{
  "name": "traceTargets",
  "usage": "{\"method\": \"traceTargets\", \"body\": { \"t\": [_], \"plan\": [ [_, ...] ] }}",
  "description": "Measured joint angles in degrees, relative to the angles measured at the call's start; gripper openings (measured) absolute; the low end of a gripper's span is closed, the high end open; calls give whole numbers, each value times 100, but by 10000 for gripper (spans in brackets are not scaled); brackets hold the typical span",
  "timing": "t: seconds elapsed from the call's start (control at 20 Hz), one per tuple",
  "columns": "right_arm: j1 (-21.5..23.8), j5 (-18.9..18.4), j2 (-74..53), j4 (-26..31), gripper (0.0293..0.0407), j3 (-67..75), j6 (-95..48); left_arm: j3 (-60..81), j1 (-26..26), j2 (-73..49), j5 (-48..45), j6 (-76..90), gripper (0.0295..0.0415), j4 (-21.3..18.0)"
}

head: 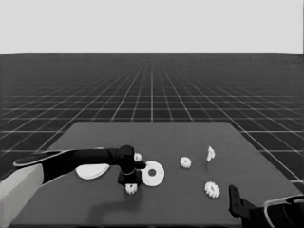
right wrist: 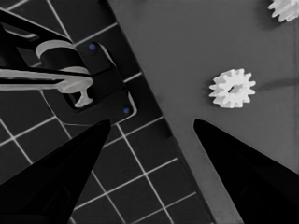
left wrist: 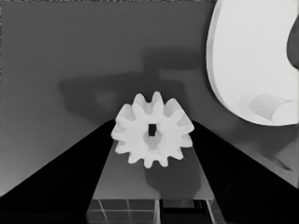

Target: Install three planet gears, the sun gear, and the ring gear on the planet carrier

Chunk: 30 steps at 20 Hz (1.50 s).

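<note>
Gear (left wrist: pixel 153 135) between left gripper (left wrist: pixel 152 154) fingers: matt white, plastic-like, smooth faces, crisp teeth, no gloss seen. Larger round part (left wrist: pixel 254 60) beside it: same matt white finish, smooth rounded rim, soft shading. Tabletop (head: pixel 190 199): flat dark grey, matt, untextured, soft shadows taken without reflection. Gear (right wrist: pixel 232 87) near tabletop's right front corner: matt white, smooth. Right gripper (right wrist: pixel 152 154) fingers: plain black, matt, no highlights. Left arm's rear part (head: pixel 19 185): pale grey, smooth, faint sheen. Material of all parts not determinable beyond look.
</note>
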Motion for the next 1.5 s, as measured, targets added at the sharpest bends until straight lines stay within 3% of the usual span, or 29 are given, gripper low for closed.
{"method": "traceTargets", "body": {
  "t": [0.2, 0.3, 0.4, 0.7, 0.8, 1.2, 1.3, 1.5],
  "plan": [
    [0, 0, 0, 0, 385, 0, 0, 0, 0, 0, 0, 0, 312, 0],
    [0, 0, 0, 0, 385, 0, 0, 632, -794, -139, 254, -428, 312, -799],
    [0, 0, 0, 0, 385, 0, 0, 748, -1143, -154, 269, -526, 312, -1129],
    [0, 0, 0, 0, 385, 0, 0, 779, -1310, -158, 264, -555, 312, -1303],
    [0, 0, 0, 0, 385, 0, 0, -103, -1370, 717, 264, -556, 312, -1365],
    [0, 0, 0, 0, 385, 0, 0, -692, -1391, 1188, 239, -435, 312, -1391],
    [0, 0, 0, 0, 385, 0, 0, -999, -738, 1246, 160, -203, 312, -740],
    [0, 0, 0, 0, 385, 0, 0, -1227, -449, 1294, 73, -47, 312, -458]
  ]
}}
